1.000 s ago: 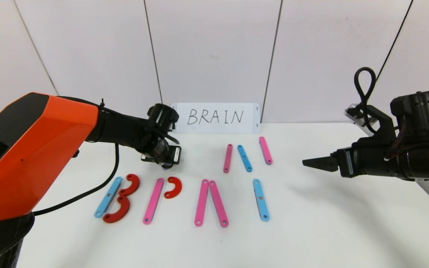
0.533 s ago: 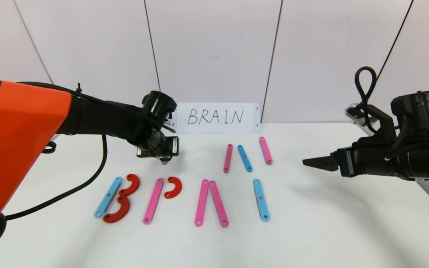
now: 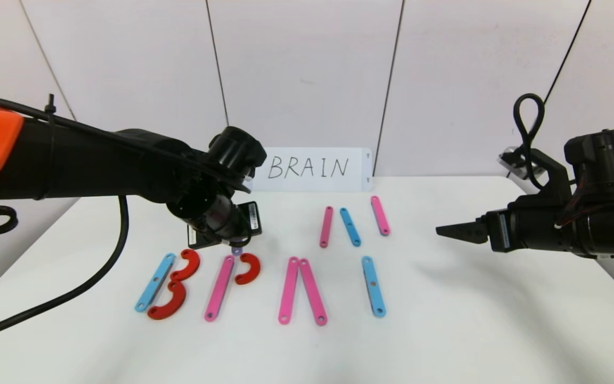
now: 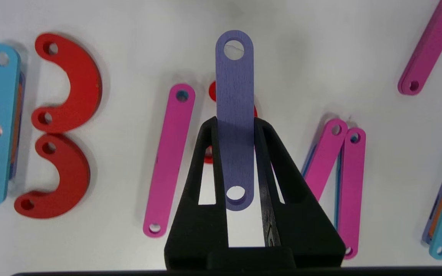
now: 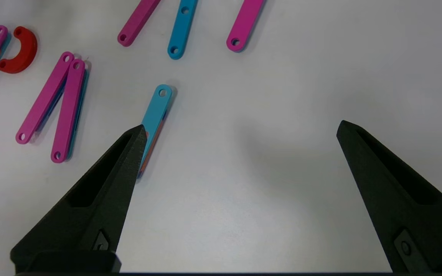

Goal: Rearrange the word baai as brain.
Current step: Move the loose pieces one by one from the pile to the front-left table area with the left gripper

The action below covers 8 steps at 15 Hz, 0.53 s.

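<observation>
- left gripper [image 4: 235,126] is clamping a purple strip [image 4: 235,115] between its fingers [image 4: 205,161], hanging over the table [image 3: 445,330] left of centre in the head view, just above the top of the second letter; only the strip's tip [image 3: 236,250] is peeking out there
- in the left wrist view the purple strip is covering most of the small red curve [image 3: 248,268] beside the pink strip [image 3: 219,288]
- right gripper [image 5: 240,128] is sitting at the right edge of the head view, fingers wide apart, holding nothing, well apart from the letters
- the word is lying in a row across the lower middle of the head view: light-blue strip [image 3: 154,282] with two red curves [image 3: 179,285] forming B, then the pink strip with the small red curve, then two pink strips [image 3: 301,290] meeting at the top, then a single light-blue strip [image 3: 373,286]
- three spare strips [image 3: 350,226], pink, blue, pink, are lying above that row, centre-right
- white card [image 3: 312,169] reading BRAIN is standing at the back of the table, upper centre
</observation>
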Each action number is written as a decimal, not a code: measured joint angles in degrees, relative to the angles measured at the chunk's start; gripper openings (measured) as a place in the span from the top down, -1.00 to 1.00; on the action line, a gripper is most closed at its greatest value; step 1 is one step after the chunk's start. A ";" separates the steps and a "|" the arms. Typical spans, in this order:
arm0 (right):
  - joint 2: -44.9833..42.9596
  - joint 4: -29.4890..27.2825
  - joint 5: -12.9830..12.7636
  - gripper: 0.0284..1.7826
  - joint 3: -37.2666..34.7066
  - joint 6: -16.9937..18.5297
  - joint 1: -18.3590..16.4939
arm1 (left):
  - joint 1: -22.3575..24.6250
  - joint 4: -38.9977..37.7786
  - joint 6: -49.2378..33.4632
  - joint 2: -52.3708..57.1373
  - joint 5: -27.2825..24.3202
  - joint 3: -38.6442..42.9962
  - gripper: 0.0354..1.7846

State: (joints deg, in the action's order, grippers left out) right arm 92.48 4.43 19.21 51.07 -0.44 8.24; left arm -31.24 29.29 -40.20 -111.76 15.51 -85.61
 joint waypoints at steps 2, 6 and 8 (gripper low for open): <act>0.11 0.01 0.00 -0.95 0.00 0.02 0.00 | -2.40 -0.16 -3.80 2.67 0.80 3.75 0.72; 0.22 0.01 0.00 -0.95 0.00 0.02 -0.28 | -6.68 -0.59 -11.51 5.68 3.04 9.59 0.72; 0.24 0.00 -0.04 -0.95 0.04 0.02 -0.48 | -7.70 -0.90 -14.36 5.97 3.21 11.53 0.72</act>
State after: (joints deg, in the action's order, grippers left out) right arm 92.72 4.43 19.18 51.10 -0.41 7.77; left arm -38.95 28.39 -54.57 -105.79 18.71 -74.08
